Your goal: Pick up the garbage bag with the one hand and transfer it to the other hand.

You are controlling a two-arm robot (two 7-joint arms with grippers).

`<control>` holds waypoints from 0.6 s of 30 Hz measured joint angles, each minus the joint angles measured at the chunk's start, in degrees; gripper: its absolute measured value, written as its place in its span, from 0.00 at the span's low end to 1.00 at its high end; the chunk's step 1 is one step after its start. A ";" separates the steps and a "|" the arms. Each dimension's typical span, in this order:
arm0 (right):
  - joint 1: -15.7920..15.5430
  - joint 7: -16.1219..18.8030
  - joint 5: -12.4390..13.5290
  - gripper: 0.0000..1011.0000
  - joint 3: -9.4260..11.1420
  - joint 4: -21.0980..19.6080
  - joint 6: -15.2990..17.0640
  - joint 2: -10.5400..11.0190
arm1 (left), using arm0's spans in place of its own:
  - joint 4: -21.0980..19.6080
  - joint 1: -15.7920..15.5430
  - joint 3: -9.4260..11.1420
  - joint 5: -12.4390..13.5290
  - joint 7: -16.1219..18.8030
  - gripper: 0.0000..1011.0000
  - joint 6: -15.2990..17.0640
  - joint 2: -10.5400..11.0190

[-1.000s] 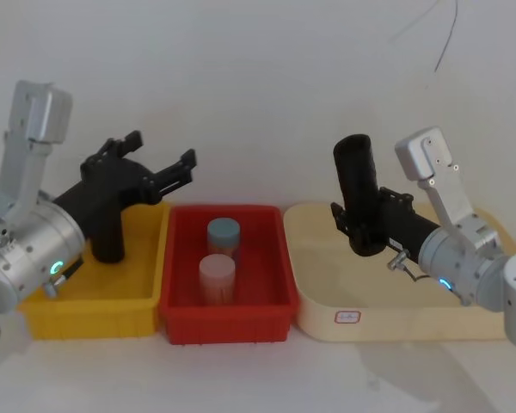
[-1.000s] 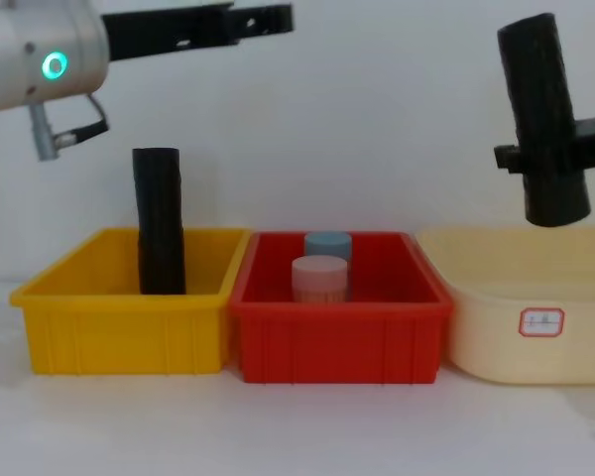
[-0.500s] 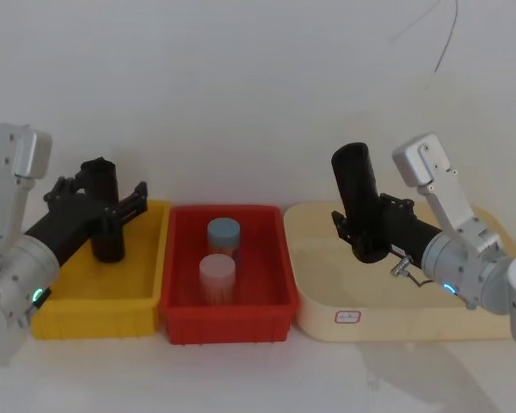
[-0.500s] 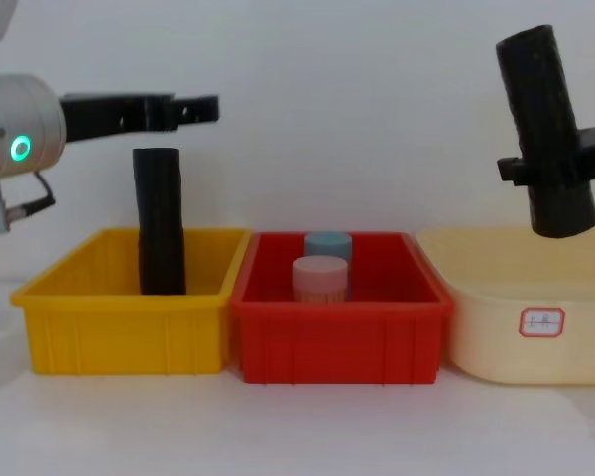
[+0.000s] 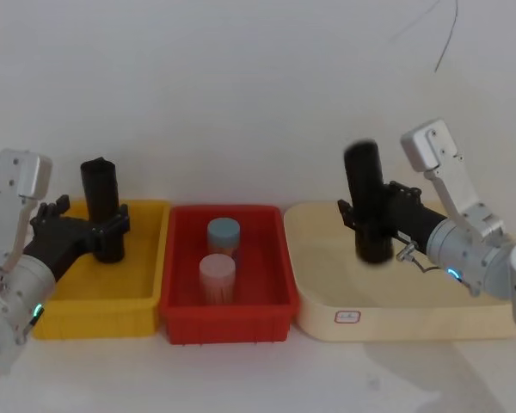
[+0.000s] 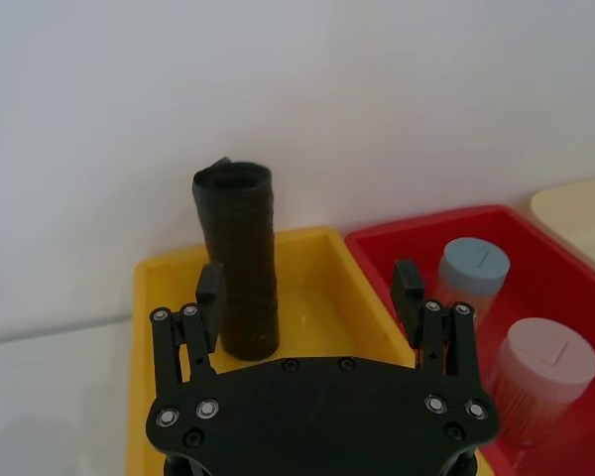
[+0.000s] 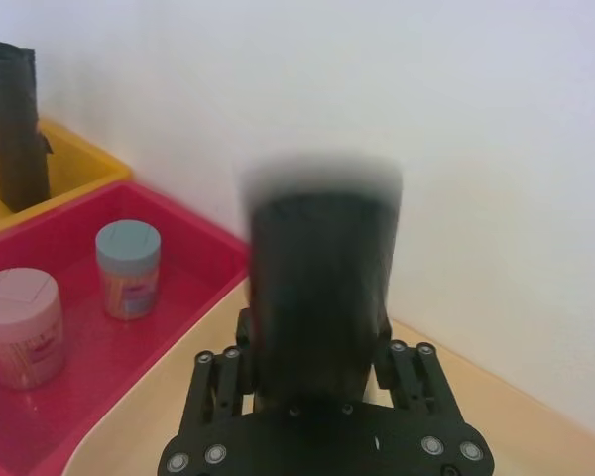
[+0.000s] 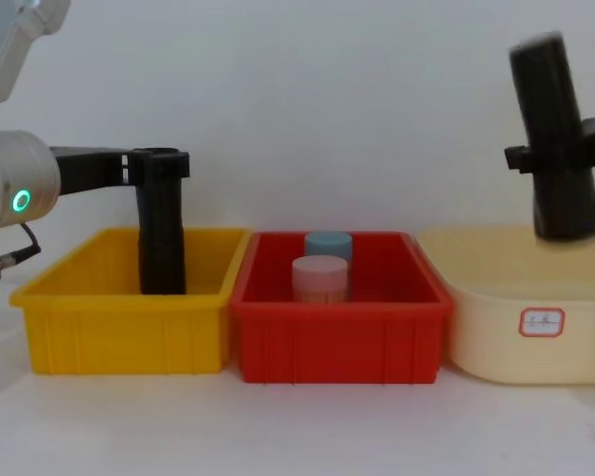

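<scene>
The garbage bag (image 5: 364,194) is a black roll, nearly upright above the cream tray (image 5: 396,297) with my right gripper (image 5: 371,225) opening around its lower half. The chest view shows the bag (image 8: 553,129) high at the right, being released by the right gripper (image 8: 565,157). It looms blurred in the right wrist view, the bag (image 7: 322,278) rising between the right gripper's (image 7: 317,352) fingers. My left gripper (image 5: 88,220) hangs open over the yellow bin (image 5: 77,297), holding nothing. In the left wrist view the left gripper (image 6: 309,293) has its fingers spread.
A black hollow-ended tube (image 6: 240,258) stands upright in the yellow bin (image 8: 119,322), just beyond the left fingertips. The red bin (image 5: 228,314) in the middle holds a blue-lidded jar (image 5: 224,234) and a pink-lidded jar (image 5: 217,274). A white wall runs behind.
My left arm has dropped and drawn back to the left, its open gripper now at the tube's height. The right gripper has shifted slightly right, and the bag stands more upright.
</scene>
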 joint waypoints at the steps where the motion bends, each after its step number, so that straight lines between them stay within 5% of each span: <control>1: 0.09 0.01 0.00 0.64 0.05 0.12 0.01 -0.02 | 0.21 0.02 -0.02 0.19 0.29 0.99 0.07 -0.11; 12: 0.94 0.14 -0.06 0.94 0.44 1.31 0.09 -0.38 | 1.20 0.10 -0.09 0.98 1.61 0.99 0.42 -0.64; 18: 1.15 0.17 -0.09 0.99 0.51 1.61 0.13 -0.47 | 1.43 0.12 -0.13 1.17 1.91 0.99 0.49 -0.77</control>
